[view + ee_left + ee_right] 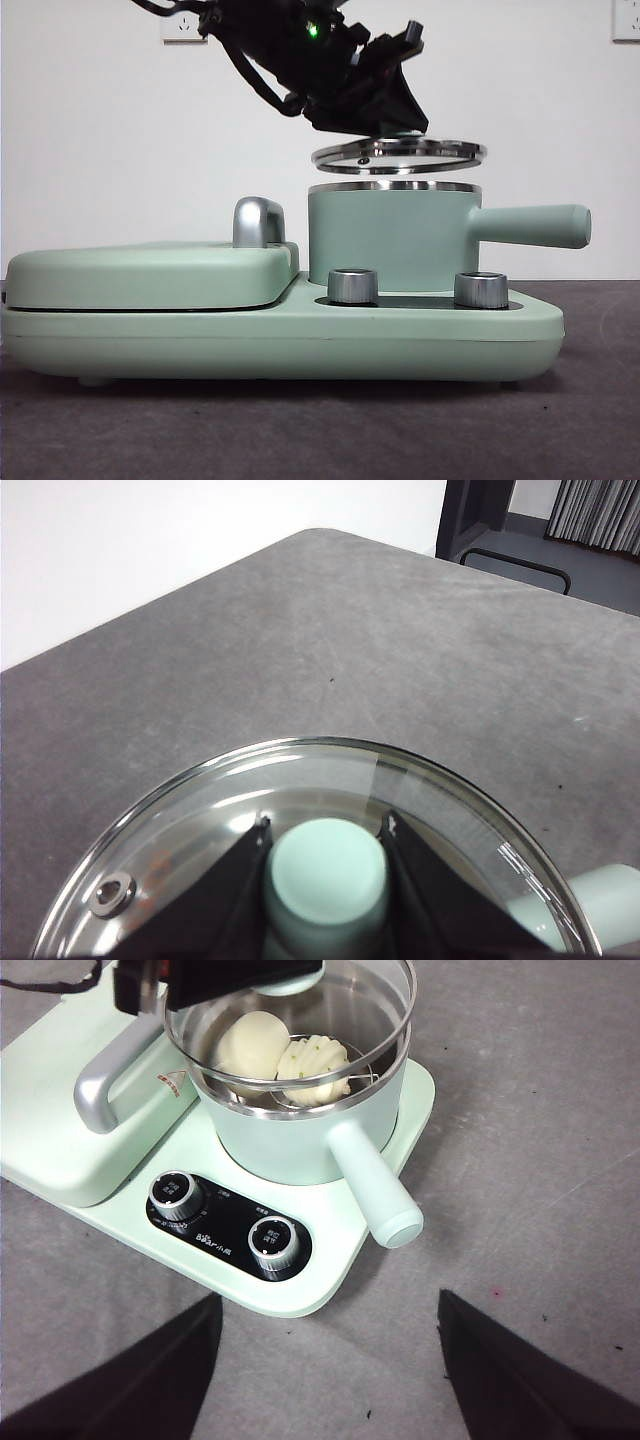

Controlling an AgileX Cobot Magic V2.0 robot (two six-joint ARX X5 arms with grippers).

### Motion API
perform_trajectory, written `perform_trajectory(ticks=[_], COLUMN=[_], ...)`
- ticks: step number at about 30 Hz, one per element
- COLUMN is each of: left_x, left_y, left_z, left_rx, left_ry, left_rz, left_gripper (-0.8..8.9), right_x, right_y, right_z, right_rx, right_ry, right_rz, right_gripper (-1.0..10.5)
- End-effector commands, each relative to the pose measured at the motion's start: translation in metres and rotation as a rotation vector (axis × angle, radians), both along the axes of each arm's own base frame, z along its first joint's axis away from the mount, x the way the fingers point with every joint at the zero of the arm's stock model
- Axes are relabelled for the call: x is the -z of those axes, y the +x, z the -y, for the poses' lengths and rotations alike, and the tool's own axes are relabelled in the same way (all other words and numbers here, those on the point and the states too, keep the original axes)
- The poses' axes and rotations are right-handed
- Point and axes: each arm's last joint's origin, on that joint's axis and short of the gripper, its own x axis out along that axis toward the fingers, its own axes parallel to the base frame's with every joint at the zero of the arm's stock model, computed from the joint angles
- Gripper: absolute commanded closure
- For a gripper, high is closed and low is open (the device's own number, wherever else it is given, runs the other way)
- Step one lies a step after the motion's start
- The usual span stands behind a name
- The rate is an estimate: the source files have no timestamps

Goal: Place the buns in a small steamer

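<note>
- Nearest the front camera stand the two steel knobs (352, 285) on the dark control panel of the mint-green cooker base (300, 335), which rests on the grey table (320, 430); they face outward so they can be reached without touching the pot.
- Behind them the small steamer (390, 240) sits in its seat on the base, its long handle (530, 226) pointing sideways, clear of the arm working above.
- The left hand (327, 865) pinches the green knob (327, 870) of the glass lid (398, 154), one jaw pressed against each side. The lid hangs just above the steel rim, slightly tilted and not touching it, with a gap showing between them.
- Through the glass in the right wrist view, both buns (285, 1055) lie side by side inside the steamer: the smooth bun (250, 1045) beside the ridged bun (318, 1060). The loading looks done, so the lid is probably poised for closing.
- The right hand (330, 1360) waits well back over the table, jaws spread and empty, keeping out of the way.
- The flat griddle lid (150, 275) with its chrome handle (258, 222) lies shut beside the pot, unused.
</note>
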Motion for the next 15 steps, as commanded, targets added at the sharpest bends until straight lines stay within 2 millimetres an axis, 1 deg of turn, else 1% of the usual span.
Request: perform_trajectory(ticks=[1, 5, 15], left_x=[0.0026, 0.0058, 0.0059], left_y=[0.0062, 0.0089, 0.0128], left_z=[0.0053, 0.0041, -0.0004], left_rx=[-0.002, -0.011, -0.029], left_ry=[-0.014, -0.007, -0.006], left_rz=[0.016, 0.010, 0.011], left_gripper=[8.03, 8.03, 8.03], right_x=[-0.0015, -0.0015, -0.0013], right_y=[0.0007, 0.0007, 0.0007], right_z=[-0.0009, -0.0008, -0.0008], right_rx=[0.007, 0.008, 0.009], right_ry=[0.012, 0.014, 0.013], right_rz=[-0.001, -0.002, -0.004], right_gripper=[6.1, 6.1, 6.1])
